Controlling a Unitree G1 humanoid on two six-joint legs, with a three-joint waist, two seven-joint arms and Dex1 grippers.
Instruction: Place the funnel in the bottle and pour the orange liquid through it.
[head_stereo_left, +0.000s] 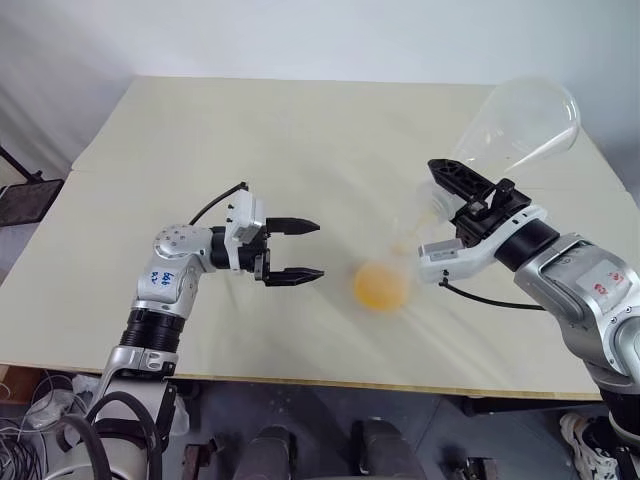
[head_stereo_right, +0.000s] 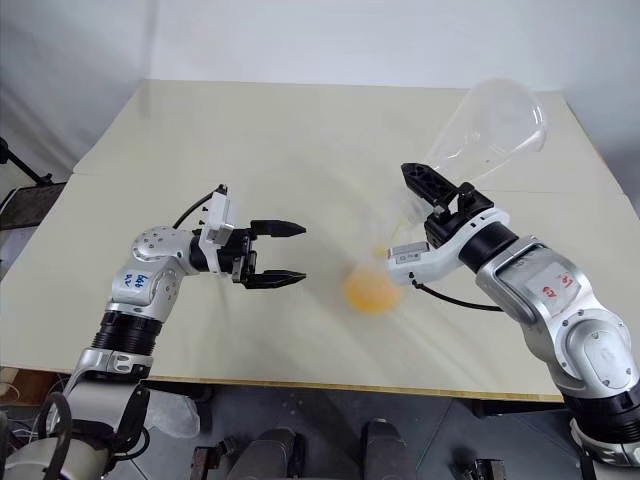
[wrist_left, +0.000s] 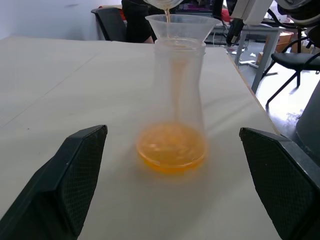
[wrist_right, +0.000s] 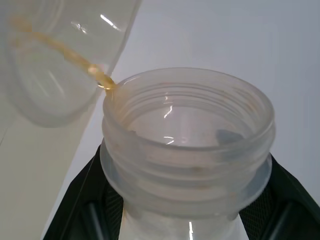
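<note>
While the right gripper (head_stereo_left: 452, 205) is clamped on the neck of a tilted second flask (head_stereo_left: 520, 125), a thin orange stream runs from its mouth into the funnel (wrist_left: 182, 25) seated in the bottle (wrist_left: 176, 95). Orange liquid (wrist_left: 171, 148) pools in its base. Just beside, the left gripper (head_stereo_left: 297, 250) hovers, jaws apart, empty. Bare table (head_stereo_left: 280, 130) lies beyond; its front edge is near.

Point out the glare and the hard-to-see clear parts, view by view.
Left eye view: the bottle nearly vanishes against the table; only the orange liquid stands out. Right wrist view: bright glints on the second flask. Left wrist view: the funnel reads clearly.
</note>
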